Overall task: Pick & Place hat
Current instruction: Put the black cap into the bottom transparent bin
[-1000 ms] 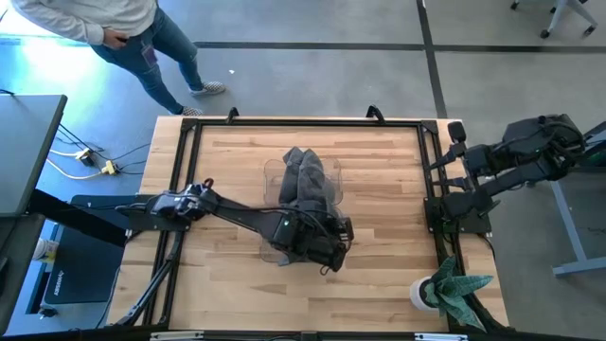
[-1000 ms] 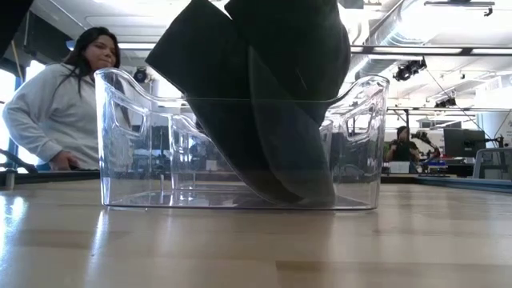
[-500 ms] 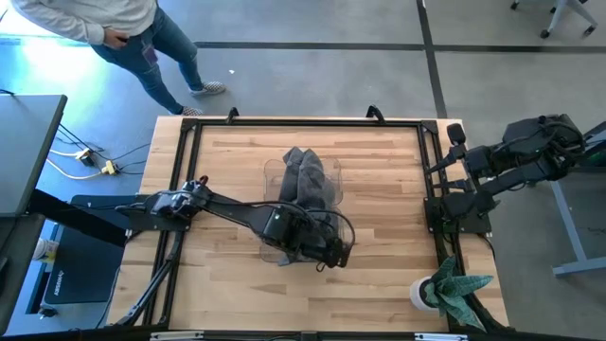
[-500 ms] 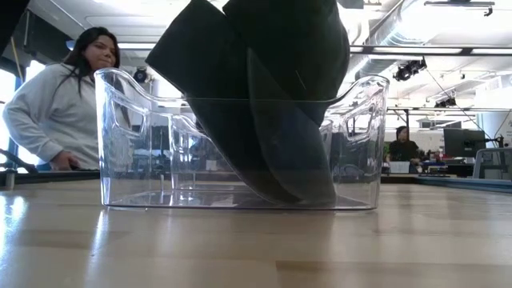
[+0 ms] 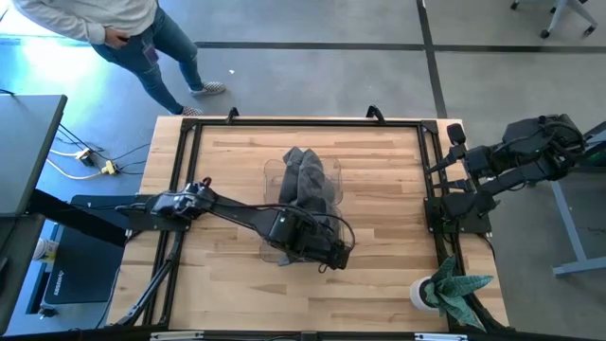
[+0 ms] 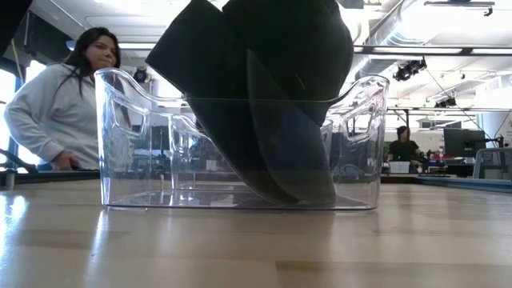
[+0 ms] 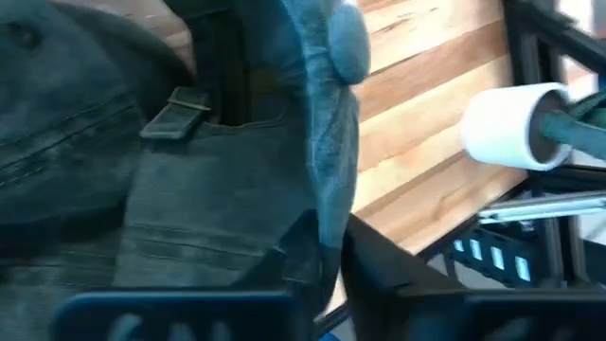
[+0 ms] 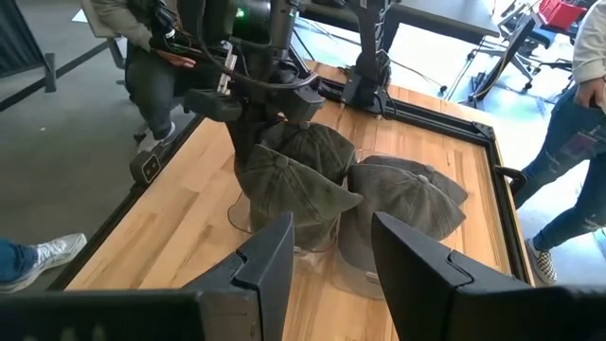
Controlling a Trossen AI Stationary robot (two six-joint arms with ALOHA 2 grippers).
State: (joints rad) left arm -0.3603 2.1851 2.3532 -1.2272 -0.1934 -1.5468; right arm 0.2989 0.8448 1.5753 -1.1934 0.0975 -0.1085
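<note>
Now the hat [image 5: 305, 180] is sitting in the clear bin [image 6: 240, 144], its crown rising over the bin's rim at the table [image 5: 379, 275] middle. Bare wood is lying wide open on every side of the bin. Pinching the hat's brim edge, the left gripper [image 5: 331, 254] is closing tighter than a moment ago. Over the table's right edge, the right gripper [image 8: 327, 251] is waiting open.

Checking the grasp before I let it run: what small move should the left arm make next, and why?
Probably a short straight lift. The left tool looks closed on the brim of the grey-green cotton cap, which sits in the clear plastic bin beside other caps.
</note>
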